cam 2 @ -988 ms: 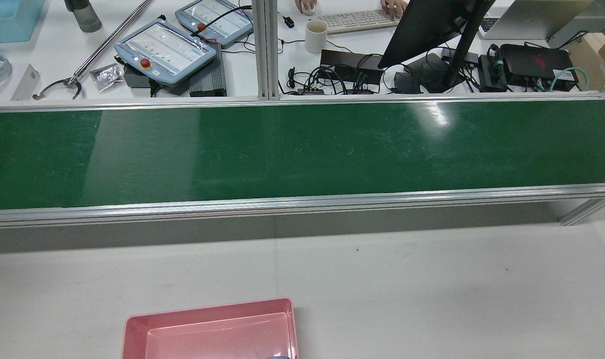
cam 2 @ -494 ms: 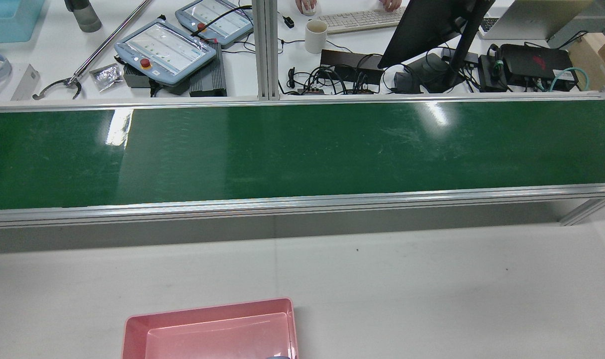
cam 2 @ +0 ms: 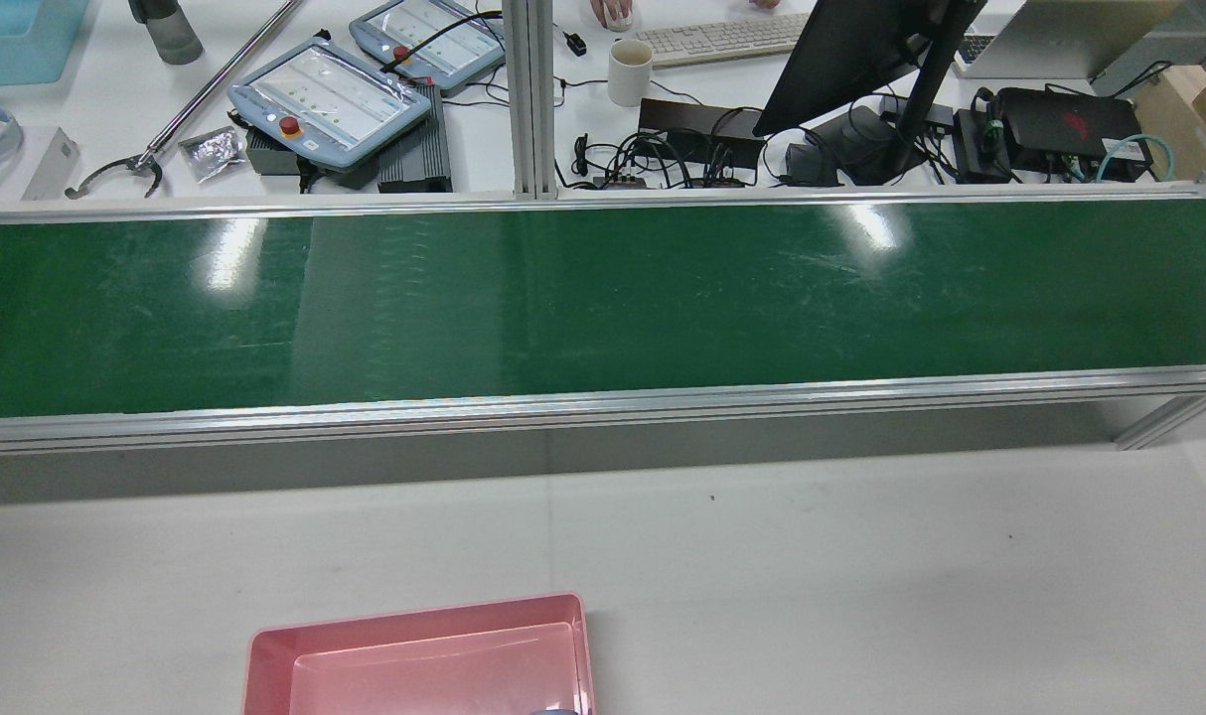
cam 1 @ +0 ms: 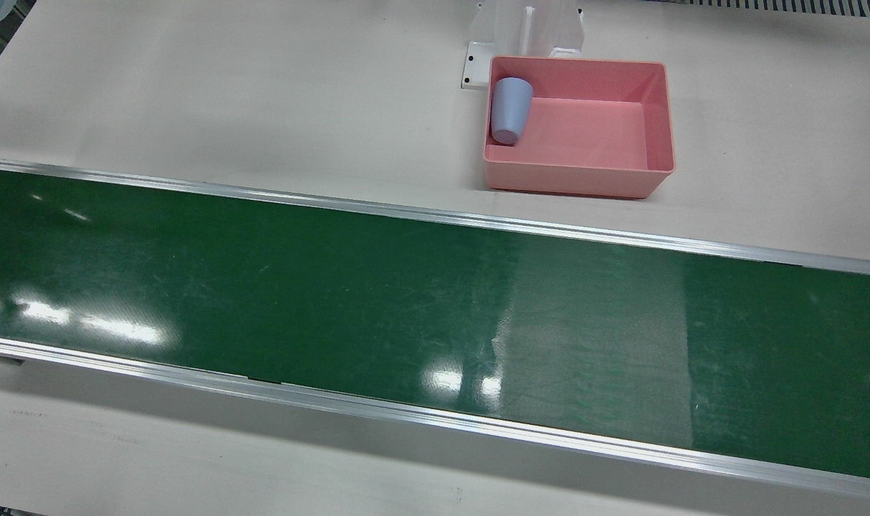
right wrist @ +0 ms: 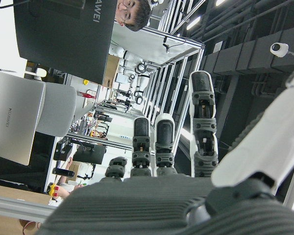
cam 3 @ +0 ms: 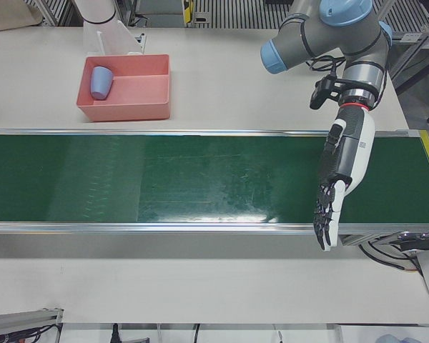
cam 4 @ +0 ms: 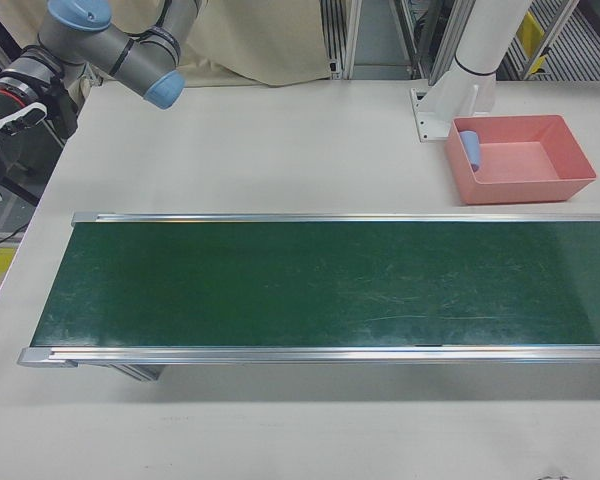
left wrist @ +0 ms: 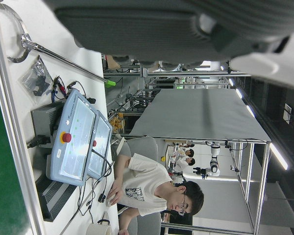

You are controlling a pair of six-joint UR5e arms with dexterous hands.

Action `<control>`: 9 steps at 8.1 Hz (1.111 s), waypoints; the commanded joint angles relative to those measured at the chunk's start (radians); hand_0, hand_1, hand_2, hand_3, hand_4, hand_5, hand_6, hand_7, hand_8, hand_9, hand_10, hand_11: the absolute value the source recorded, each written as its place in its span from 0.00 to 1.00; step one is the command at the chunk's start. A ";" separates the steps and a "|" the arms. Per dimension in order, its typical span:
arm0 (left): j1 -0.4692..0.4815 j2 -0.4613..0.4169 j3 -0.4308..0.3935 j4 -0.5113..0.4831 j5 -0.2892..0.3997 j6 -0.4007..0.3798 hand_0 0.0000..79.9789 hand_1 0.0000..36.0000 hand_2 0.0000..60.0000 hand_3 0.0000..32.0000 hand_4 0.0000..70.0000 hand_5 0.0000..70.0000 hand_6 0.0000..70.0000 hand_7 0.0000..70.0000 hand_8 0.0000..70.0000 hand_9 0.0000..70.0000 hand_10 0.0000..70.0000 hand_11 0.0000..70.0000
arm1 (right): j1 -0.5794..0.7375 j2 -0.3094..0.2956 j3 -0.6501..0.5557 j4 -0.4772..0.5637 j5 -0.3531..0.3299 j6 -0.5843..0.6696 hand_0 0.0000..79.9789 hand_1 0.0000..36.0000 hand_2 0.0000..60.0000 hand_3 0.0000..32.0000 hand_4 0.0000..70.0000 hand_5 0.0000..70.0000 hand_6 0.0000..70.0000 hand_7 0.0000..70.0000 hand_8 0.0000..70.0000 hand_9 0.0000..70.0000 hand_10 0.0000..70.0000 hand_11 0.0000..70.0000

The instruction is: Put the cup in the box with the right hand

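Note:
A pale blue cup [cam 1: 512, 109] lies on its side in the pink box [cam 1: 571, 179], against one end wall. It also shows in the left-front view [cam 3: 101, 82] and the right-front view [cam 4: 470, 148]. My right hand [cam 4: 15, 125] is open and empty at the far end of the table, away from the box [cam 4: 525, 190]. Its fingers [right wrist: 157, 142] are stretched out. My left hand [cam 3: 341, 179] is open and empty, fingers pointing nearly level over the other end of the green belt [cam 3: 200, 179].
The green conveyor belt [cam 1: 335, 301] with aluminium rails runs across the table in front of the box. A white arm pedestal [cam 1: 524, 29] stands right behind the box. Beyond the belt is a desk with teach pendants [cam 2: 330, 99], a mug [cam 2: 629, 71] and cables.
In the rear view the lighter patch on the belt has shifted to the right. No hand and no box has moved there.

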State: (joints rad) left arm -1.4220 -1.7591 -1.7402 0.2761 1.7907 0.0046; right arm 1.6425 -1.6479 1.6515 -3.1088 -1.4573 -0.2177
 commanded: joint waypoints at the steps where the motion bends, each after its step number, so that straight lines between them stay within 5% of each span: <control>1: 0.000 0.000 -0.001 0.000 -0.001 0.000 0.00 0.00 0.00 0.00 0.00 0.00 0.00 0.00 0.00 0.00 0.00 0.00 | 0.013 -0.001 0.004 -0.001 0.000 0.000 0.50 0.00 0.02 0.00 0.87 0.02 0.19 0.87 0.23 0.41 0.08 0.10; 9: 0.000 0.000 -0.001 0.000 0.001 0.000 0.00 0.00 0.00 0.00 0.00 0.00 0.00 0.00 0.00 0.00 0.00 0.00 | 0.022 0.000 0.007 -0.002 0.000 0.000 0.50 0.00 0.03 0.00 0.91 0.02 0.20 0.88 0.24 0.42 0.08 0.10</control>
State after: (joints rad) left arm -1.4220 -1.7594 -1.7395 0.2761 1.7906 0.0046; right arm 1.6631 -1.6488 1.6573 -3.1094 -1.4573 -0.2178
